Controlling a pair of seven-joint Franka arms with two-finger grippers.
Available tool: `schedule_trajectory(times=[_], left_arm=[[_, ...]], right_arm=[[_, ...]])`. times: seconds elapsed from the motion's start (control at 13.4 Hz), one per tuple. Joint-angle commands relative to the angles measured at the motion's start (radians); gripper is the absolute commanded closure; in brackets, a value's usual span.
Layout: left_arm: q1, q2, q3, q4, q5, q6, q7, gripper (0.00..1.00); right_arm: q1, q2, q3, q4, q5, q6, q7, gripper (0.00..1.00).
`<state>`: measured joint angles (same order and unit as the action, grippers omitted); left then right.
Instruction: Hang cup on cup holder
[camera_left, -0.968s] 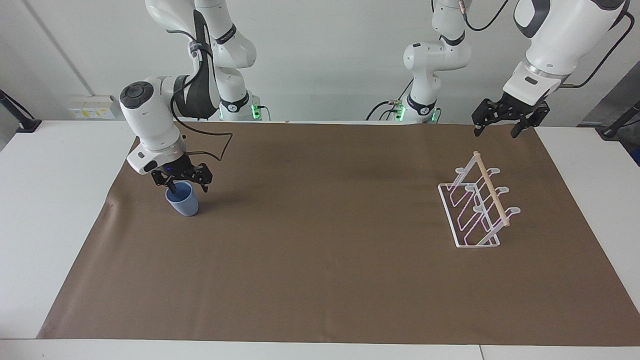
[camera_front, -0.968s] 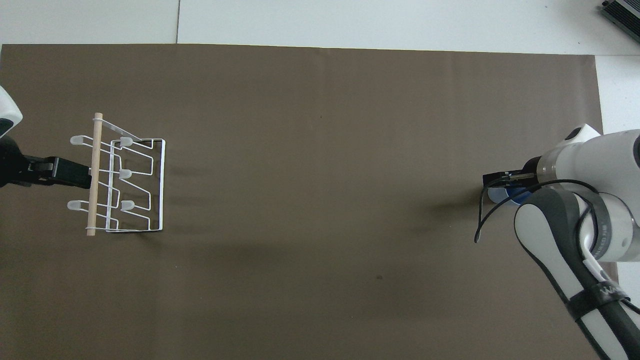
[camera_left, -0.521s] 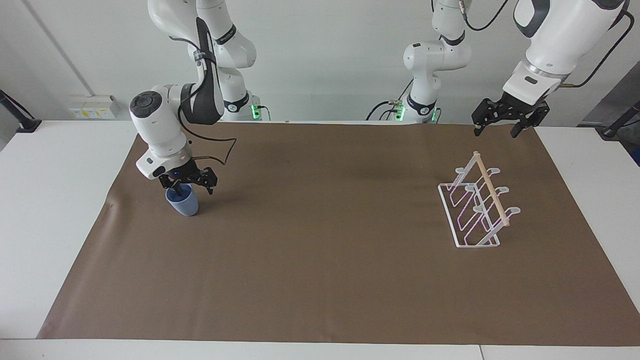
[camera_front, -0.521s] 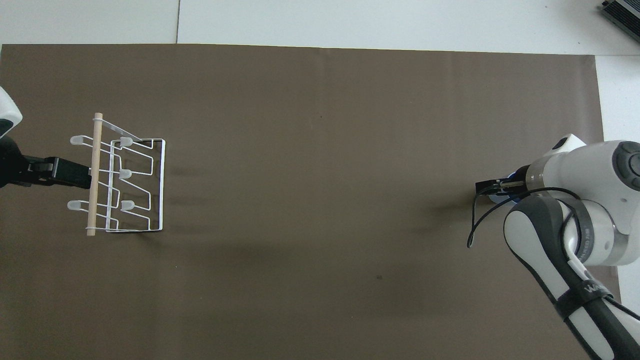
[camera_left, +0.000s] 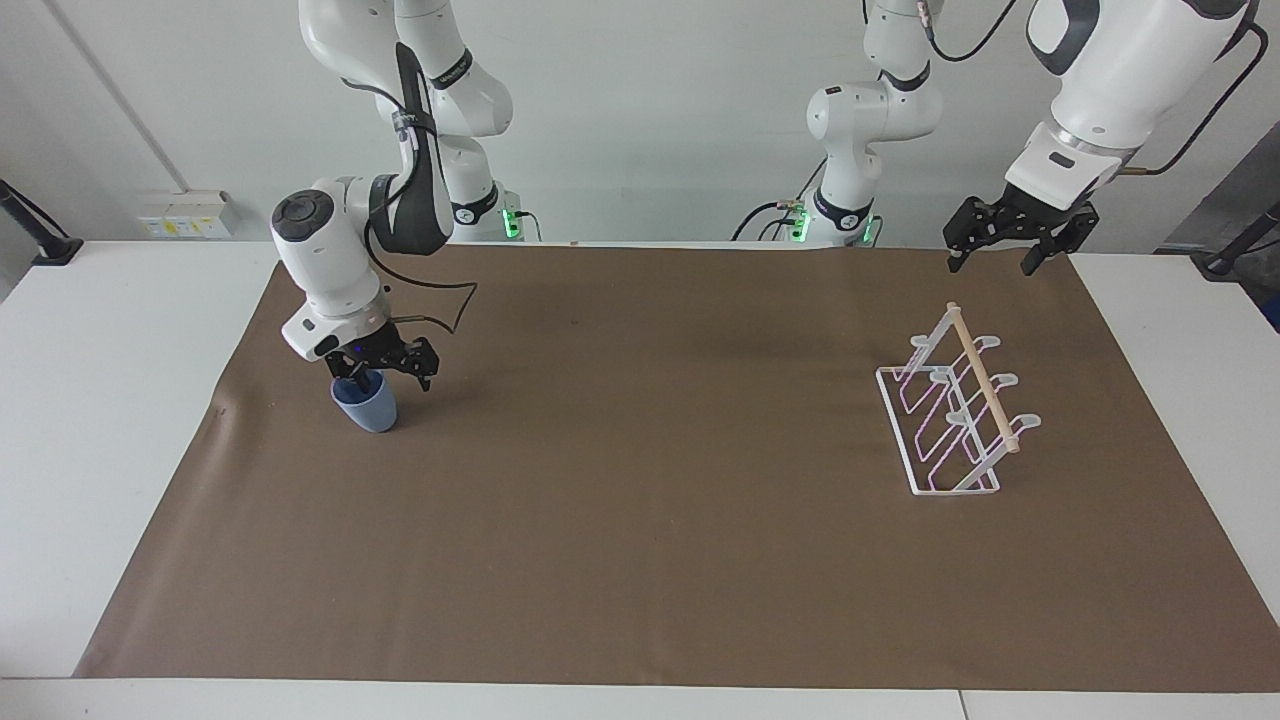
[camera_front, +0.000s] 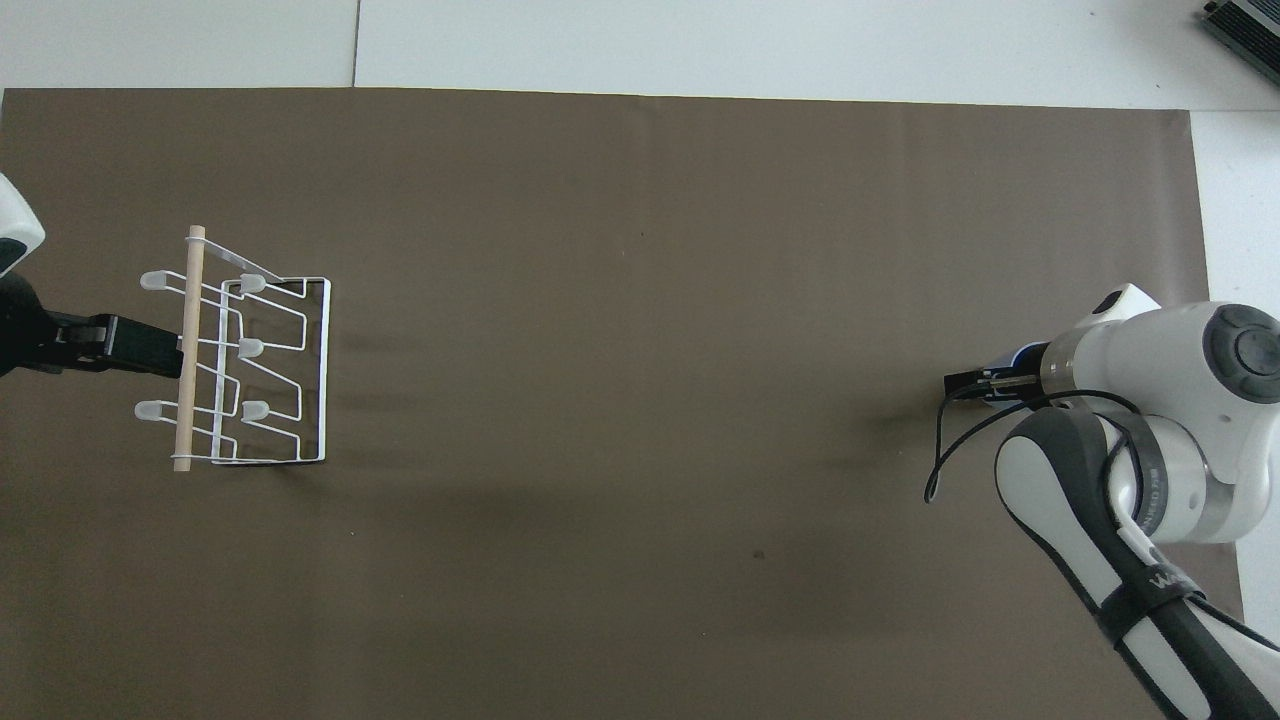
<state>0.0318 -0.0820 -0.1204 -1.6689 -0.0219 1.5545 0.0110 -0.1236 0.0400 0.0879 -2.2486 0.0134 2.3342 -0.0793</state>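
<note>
The light-blue cup (camera_left: 367, 409) stands upright on the brown mat, toward the right arm's end of the table. My right gripper (camera_left: 389, 377) is down at its rim, open, with one finger dipping inside the cup and the other outside its wall. In the overhead view the right wrist covers almost all of the cup. The white wire cup holder (camera_left: 953, 412) (camera_front: 262, 365), with a wooden dowel on top, stands toward the left arm's end. My left gripper (camera_left: 1005, 250) (camera_front: 135, 346) waits open in the air beside the holder's dowel.
The brown mat (camera_left: 640, 540) covers most of the white table (camera_left: 100, 420). Wide bare mat lies between the cup and the cup holder. A black cable (camera_left: 440, 300) loops from the right wrist above the mat.
The right arm's wrist has swung more upright and shifted a little toward the table's middle, its gripper coming down to the cup's rim. The cup, the holder and the left arm have not moved.
</note>
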Motion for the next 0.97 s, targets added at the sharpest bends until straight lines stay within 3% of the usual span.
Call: schedule_trajectory(times=[0.0,0.3,0.89], left_arm=[[-0.012,-0.032,0.008,-0.04,-0.007,0.025,-0.009,0.0],[-0.012,-0.033,0.008,-0.043,-0.007,0.025,-0.011,0.0],[0.006,-0.022,0.015,-0.017,-0.042,0.035,-0.02,0.0]], right_arm=[[-0.007,-0.018,0.007,-0.022,0.011,0.019,0.006,0.46],[-0.007,-0.018,0.007,-0.019,0.011,0.016,0.007,1.0],[-0.007,-0.017,0.006,-0.016,0.011,0.016,0.007,1.0]])
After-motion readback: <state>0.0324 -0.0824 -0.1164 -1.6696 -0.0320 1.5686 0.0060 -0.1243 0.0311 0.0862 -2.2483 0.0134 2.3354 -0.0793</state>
